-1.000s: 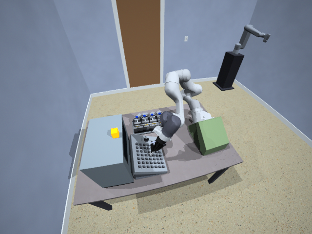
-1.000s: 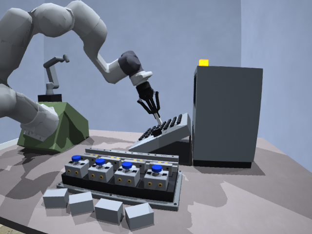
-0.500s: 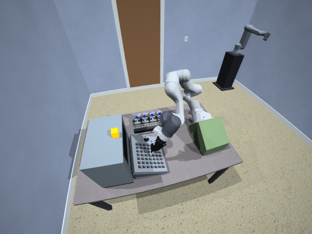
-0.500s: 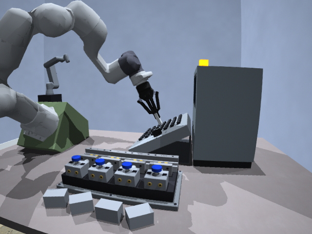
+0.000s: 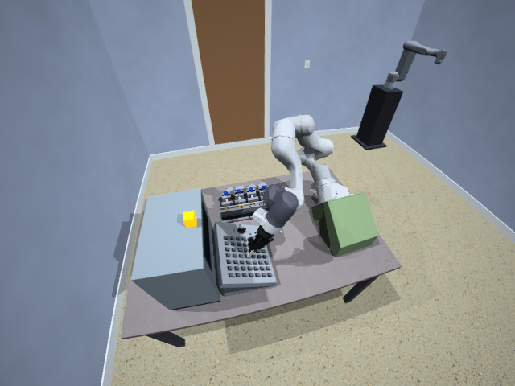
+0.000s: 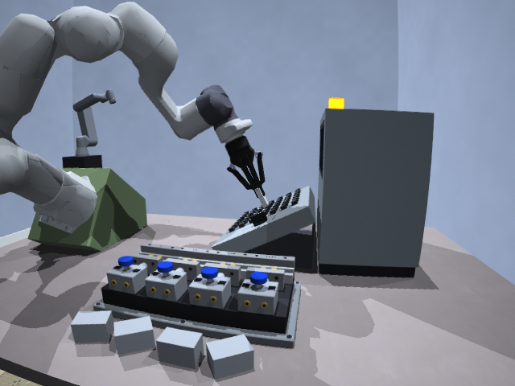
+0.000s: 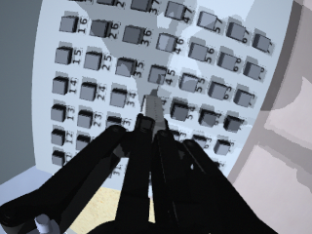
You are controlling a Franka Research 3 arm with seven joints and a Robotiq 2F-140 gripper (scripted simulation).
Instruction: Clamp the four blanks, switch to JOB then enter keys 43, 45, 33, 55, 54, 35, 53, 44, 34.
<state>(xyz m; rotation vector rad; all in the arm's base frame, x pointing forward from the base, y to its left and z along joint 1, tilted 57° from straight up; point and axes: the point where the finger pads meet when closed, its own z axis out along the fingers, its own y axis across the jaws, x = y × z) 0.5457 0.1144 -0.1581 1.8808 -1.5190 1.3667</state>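
Blanks: four grey rectangular blocks [image 5: 251,186] [image 6: 179,347], off the rails, in a row between the door-side edge of the brown-grey table [image 5: 315,274] [image 6: 374,353] [image 7: 288,107] and the stations.
Stations: four grey vise stations with blue round knobs [image 5: 238,190] [image 6: 209,272], unloaded.
Gripper: black two-finger gripper [image 5: 249,254] [image 6: 265,204] [image 7: 150,107], fully closed, holding nothing; pale tips at the sloped grey key panel [image 5: 247,284] [image 6: 286,215] [image 7: 46,73], just below key 45 [image 7: 157,74]; contact cannot be determined.
Lamp: amber cube [image 5: 189,219] [image 6: 335,103], lit, atop the grey cabinet [image 5: 170,236] [image 6: 374,186] at the table's end edge opposite the arm.

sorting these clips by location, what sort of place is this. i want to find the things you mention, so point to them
Probably a robot test room: an arm [image 5: 286,145] [image 6: 87,33] on a table [image 5: 299,286] [image 6: 374,353], a keypad [image 5: 249,283] [image 6: 286,219] [image 7: 46,44], a vise row [image 5: 239,214] [image 6: 199,314].
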